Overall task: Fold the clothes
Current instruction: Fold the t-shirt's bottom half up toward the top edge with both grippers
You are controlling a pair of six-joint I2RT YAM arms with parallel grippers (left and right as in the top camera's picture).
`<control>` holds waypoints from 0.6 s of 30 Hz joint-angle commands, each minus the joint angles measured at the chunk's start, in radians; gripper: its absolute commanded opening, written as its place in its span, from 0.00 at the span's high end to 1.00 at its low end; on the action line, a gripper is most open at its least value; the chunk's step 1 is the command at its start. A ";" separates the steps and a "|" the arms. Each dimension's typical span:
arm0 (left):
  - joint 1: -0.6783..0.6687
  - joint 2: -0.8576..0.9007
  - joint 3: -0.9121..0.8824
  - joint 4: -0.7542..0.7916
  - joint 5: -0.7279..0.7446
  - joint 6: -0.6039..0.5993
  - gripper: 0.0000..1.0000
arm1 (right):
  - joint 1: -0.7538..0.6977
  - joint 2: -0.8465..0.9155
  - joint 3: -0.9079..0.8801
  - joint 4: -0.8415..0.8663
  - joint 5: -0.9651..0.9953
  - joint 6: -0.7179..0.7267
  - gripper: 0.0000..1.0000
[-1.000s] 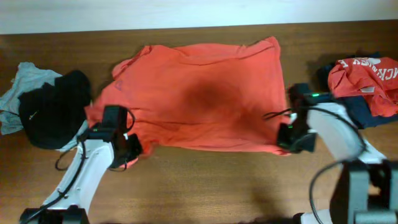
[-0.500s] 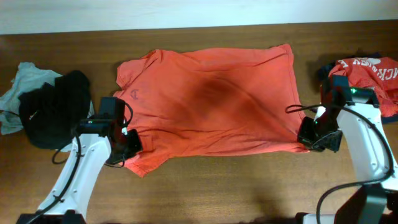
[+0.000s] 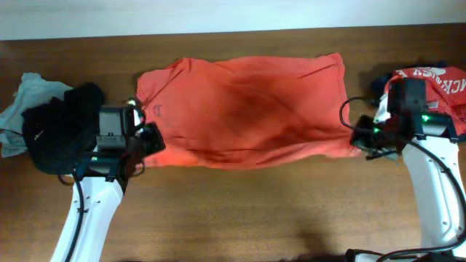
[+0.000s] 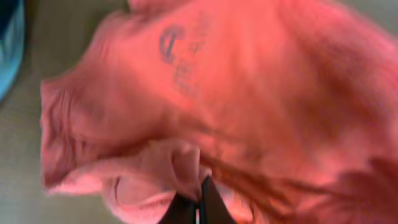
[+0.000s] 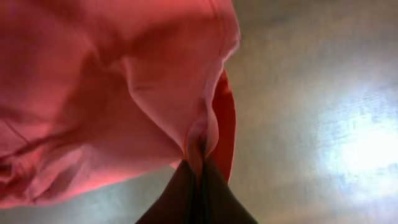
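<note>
T-shirt (image 4: 261,93) pinch: wrist views only

T-shirt (image 3: 240,109) lies on table (image 3: 233,211) between left heap (image 3: 62,127), right heap (image 3: 437,84).

**A:** What is the T-shirt (image 3: 247,109) made of?
**B:** Soft orange-red cloth, matt and creased, with a faint print near the collar.
**A:** And the table (image 3: 240,218)?
**B:** Brown wood, grained and smooth. It has a slight sheen and shows a pale glare in the right wrist view.
**A:** The heaps at the sides?
**B:** All cloth. The black garment (image 3: 62,127) is matt and thick-looking, the grey one (image 3: 18,102) is thin and pale, and the red one (image 3: 429,84) is matt with white printed lettering.
**A:** The arms (image 3: 91,211)?
**B:** Smooth white shells, plastic by the look, with black matt joints. The fingers (image 4: 212,210) are dark and matt.
</note>
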 commanded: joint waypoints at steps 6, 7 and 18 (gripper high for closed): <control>-0.003 0.069 0.017 0.213 -0.066 0.013 0.99 | -0.007 0.045 0.018 0.241 -0.024 -0.015 0.96; -0.003 0.082 0.017 0.219 -0.066 0.013 1.00 | -0.007 0.058 0.018 0.249 -0.023 -0.015 0.96; -0.003 0.276 0.017 0.458 -0.075 0.013 1.00 | -0.007 0.279 0.018 0.380 -0.018 -0.041 0.96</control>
